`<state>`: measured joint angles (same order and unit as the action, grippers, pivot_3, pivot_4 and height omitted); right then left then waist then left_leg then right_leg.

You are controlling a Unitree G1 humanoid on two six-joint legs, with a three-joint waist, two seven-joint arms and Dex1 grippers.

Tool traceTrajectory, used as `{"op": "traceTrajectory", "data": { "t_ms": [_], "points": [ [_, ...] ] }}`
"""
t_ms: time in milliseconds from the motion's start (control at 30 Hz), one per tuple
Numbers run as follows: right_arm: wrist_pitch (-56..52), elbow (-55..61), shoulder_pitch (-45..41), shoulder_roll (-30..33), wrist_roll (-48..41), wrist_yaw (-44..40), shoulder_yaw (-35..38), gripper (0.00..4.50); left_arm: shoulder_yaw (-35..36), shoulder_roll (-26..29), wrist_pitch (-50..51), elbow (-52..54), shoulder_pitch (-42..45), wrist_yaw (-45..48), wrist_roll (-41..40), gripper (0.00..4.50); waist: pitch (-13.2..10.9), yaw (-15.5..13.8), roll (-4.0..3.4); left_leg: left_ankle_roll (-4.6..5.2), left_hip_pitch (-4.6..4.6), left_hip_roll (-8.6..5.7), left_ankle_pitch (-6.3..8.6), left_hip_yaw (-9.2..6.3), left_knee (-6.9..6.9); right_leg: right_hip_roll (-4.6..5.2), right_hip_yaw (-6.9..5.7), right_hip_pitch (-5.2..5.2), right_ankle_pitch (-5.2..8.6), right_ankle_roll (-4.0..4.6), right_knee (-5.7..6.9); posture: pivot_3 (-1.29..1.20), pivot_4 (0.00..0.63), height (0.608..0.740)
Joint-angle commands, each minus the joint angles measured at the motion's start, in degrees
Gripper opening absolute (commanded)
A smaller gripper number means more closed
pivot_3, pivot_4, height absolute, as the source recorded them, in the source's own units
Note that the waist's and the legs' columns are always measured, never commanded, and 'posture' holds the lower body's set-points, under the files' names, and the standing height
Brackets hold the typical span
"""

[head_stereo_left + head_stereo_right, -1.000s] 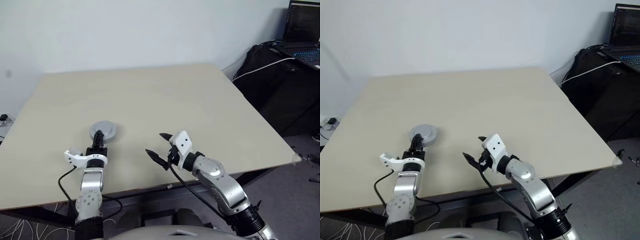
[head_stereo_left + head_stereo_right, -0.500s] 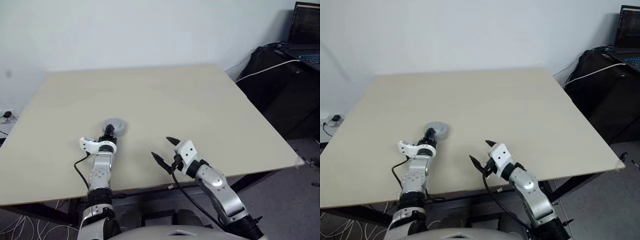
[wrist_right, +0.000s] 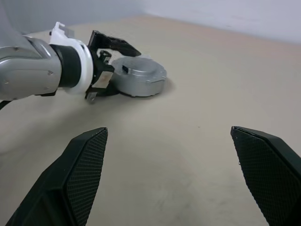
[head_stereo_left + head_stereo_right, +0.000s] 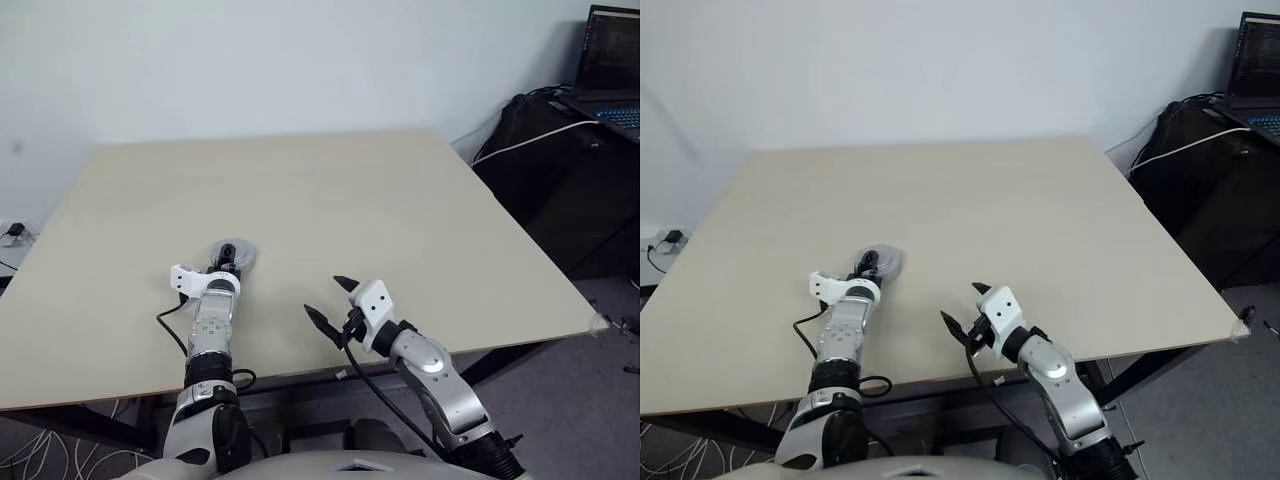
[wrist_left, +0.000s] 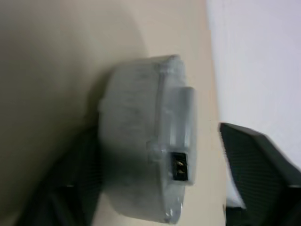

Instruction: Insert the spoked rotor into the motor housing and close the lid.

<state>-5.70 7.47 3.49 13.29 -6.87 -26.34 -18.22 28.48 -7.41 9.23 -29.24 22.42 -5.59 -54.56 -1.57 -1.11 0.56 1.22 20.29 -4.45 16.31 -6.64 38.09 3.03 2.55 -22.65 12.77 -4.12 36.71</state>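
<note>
On the counter (image 4: pixel 400 200), seen from the left eye, a small round grey part, the motor housing (image 4: pixel 238 253), lies near the front edge on the robot's left side. The left tool (image 4: pixel 229 256) reaches right up to it. The right tool (image 4: pixel 333 301) hangs over the counter a bit to the right, well apart from the housing, with its two black fingers spread wide and nothing between them.

From the right eye it looks the same: the left tool sits at the housing, and the right one waits with nothing in it.

From the left wrist, the housing is very close and looks like a closed grey shell with a small black plug hole on its side. One dark finger (image 5: pixel 254 169) stands off one side and the other finger is low on the other side. They look spread, with a gap beside the housing, so I think nothing is pinched.

From the right wrist, the left tool's fingers sit around the near edge of the housing, one finger above it.

I cannot see a spoked rotor or any windings. My guess is that the housing has just been put down or is about to be grabbed. Next, the left tool must either pull back cleanly or squeeze gently without sliding the housing.
</note>
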Motion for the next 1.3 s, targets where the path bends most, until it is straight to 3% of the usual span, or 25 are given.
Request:
{"op": "traceTrajectory", "data": {
  "t_ms": [33, 367, 533, 600, 767, 933, 1133, 1300],
  "points": [
    [0.0, 1.2, -0.9, -0.6, -0.5, -0.2, 1.1, 4.5, -1.3, -2.4, 2.6, 5.6, -3.7, -3.0, 1.5, 4.48, 0.0, 0.2, -0.01, 0.06, -0.1, 0.01, 0.04, 0.03, -0.05, 0.0, 0.03, 0.07, 0.01, 0.01, 0.0, 0.0, 0.0, 0.74],
    [-1.4, 1.3, -0.7, -0.9, -0.4, -0.2, 1.4, 4.5, -9.1, -7.8, 14.1, 29.9, -23.7, -12.0, -1.2, 4.48, 0.1, 0.6, -0.12, 0.17, -0.51, 0.08, 0.17, 0.12, -0.23, 0.04, 0.06, 0.15, 0.11, 0.09, 0.0, 0.0, 0.0, 0.74],
    [-2.4, 1.8, -0.2, -1.2, -0.7, -0.2, 1.6, 4.5, -15.2, -6.3, 18.9, 41.7, -34.3, -15.8, -4.7, 4.48, 0.2, 0.2, -0.29, 0.21, -0.66, 0.01, 0.33, 0.2, -0.2, 0.21, 0.06, 0.24, 0.35, -0.18, 0.0, 0.0, 0.0, 0.74],
    [-2.2, 2.2, 0.5, -1.7, -1.2, 0.7, 2.6, 4.5, -18.5, -3.2, 19.3, 47.0, -37.9, -14.6, -2.6, 4.48, 0.2, 0.2, -0.31, 0.02, -0.66, 0.02, 0.42, 0.2, -0.19, 0.21, 0.06, 0.23, 0.49, 0.01, 0.0, 0.0, 0.0, 0.74],
    [1.2, 2.4, 4.3, -2.4, 0.6, 4.6, 5.6, 4.5, -27.3, 6.7, 9.5, 55.0, -44.3, -7.2, 17.4, 4.48, 0.0, -0.2, -0.3, 0.03, -0.59, -0.01, 0.44, 0.26, -0.2, 0.24, 0.07, 0.22, 0.57, 0.03, -0.04, 0.0, 0.0, 0.74],
    [11.1, -1.5, 7.5, -3.2, 8.1, 13.9, 8.3, 4.5, -32.1, 11.0, -8.2, 50.4, -46.8, -3.5, 39.2, 4.48, -0.1, -0.1, -0.59, -0.09, -0.61, 0.08, 0.39, 0.27, -0.26, 0.2, 0.06, 0.17, 0.63, 0.12, 0.06, 0.0, 0.0, 0.74],
    [17.8, -1.8, 12.1, -6.6, 12.9, 24.2, 12.2, 4.5, -33.3, 10.5, -21.0, 41.5, -47.8, -4.5, 52.2, 4.48, -0.1, -0.2, -0.65, -0.03, -0.56, 0.04, 0.42, 0.25, -0.32, 0.28, 0.05, 0.12, 0.69, 0.09, 0.03, 0.0, 0.0, 0.74],
    [18.3, 1.5, 16.4, -8.3, 13.9, 26.6, 12.7, 4.5, -32.7, 9.2, -30.6, 37.3, -47.4, -5.0, 56.3, 4.48, -0.2, -0.4, -0.66, 0.06, -0.51, 0.03, 0.48, 0.24, -0.36, 0.42, 0.02, 0.09, 0.8, 0.05, 0.03, 0.0, 0.0, 0.74]
  ]
}}
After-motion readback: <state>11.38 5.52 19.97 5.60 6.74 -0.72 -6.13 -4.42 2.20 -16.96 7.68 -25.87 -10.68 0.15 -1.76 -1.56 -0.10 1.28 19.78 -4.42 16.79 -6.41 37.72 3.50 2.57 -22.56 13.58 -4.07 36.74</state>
